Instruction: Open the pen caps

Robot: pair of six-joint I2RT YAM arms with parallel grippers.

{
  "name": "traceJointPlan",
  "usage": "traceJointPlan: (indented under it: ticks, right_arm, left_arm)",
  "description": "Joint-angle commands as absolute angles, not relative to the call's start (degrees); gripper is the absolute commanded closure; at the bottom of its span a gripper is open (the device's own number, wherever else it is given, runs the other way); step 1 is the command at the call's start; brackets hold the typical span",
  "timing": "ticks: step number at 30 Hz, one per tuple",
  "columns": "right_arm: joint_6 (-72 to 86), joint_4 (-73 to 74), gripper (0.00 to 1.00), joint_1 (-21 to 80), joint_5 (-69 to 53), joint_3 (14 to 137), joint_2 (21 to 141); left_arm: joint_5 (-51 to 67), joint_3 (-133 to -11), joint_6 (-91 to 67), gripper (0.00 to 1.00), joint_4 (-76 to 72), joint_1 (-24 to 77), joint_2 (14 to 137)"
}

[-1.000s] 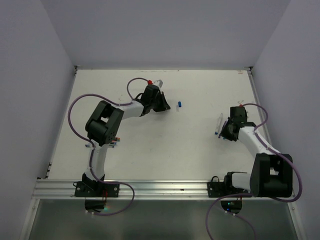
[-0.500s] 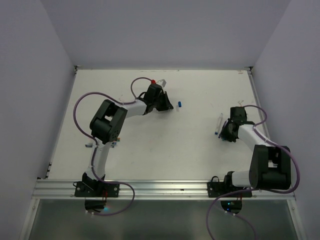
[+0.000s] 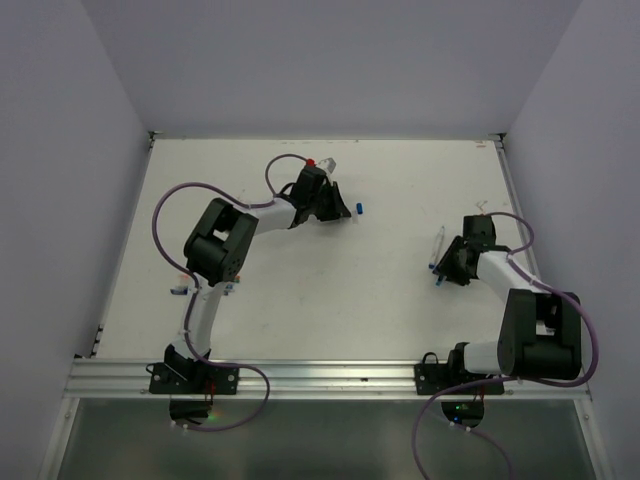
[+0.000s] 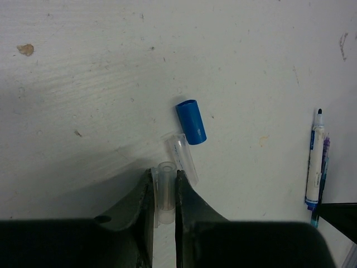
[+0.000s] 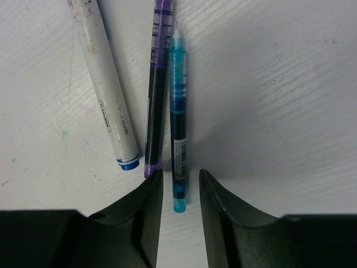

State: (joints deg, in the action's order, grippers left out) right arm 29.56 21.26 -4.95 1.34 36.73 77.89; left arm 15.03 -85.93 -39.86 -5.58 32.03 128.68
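Observation:
In the left wrist view my left gripper is shut on a clear pen cap. A second clear cap lies on the table just ahead of it, and a blue cap lies beyond that. In the top view the left gripper is beside the blue cap. My right gripper is open, its jaws on either side of the rear end of a teal pen without touching it. A purple pen and a white pen lie to its left. The right gripper is at the near end of the pens.
The pens also show at the right of the left wrist view. The white table has side walls and a metal rail along its near edge. Purple cables loop off both arms.
My left gripper has moved right, closer to the blue cap, still holding the clear cap. My right gripper has drawn back slightly toward the near end of the pens.

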Motion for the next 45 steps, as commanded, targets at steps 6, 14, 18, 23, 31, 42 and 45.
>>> traceJointPlan:
  ticks: [6,14,18,23,31,42,45]
  right_arm:
    - [28.74,21.36,0.48,-5.27,2.11,36.74,75.5]
    - [29.27,25.3,0.01,-5.27,2.72,39.81,71.73]
    - [28.39,28.91,0.02,-5.27,2.73,44.28,65.5]
    - [28.9,28.75,0.01,-3.7,1.14,46.58,59.6]
    - [23.03,31.55,0.01,18.88,14.33,54.4,65.91]
    - [19.69,29.9,0.01,35.86,26.92,64.0,80.07]
    - [19.51,24.19,0.01,36.03,22.08,60.57,78.4]
  left_arm:
    - [17.05,-87.19,-40.69,0.69,-6.77,32.43,129.9]
    - [16.7,-87.1,-40.61,0.57,-7.12,32.43,128.58]
    - [16.35,-86.14,-40.78,0.54,-7.47,32.43,127.62]
    - [13.55,-82.19,-42.19,0.5,-10.98,32.43,124.64]
    - [0.55,-69.09,-43.68,0.49,-14.07,32.26,108.83]
    - [-26.18,-63.02,-57.99,0.66,27.0,29.19,84.38]
    - [-29.61,-62.41,-64.15,0.71,36.53,26.38,82.1]
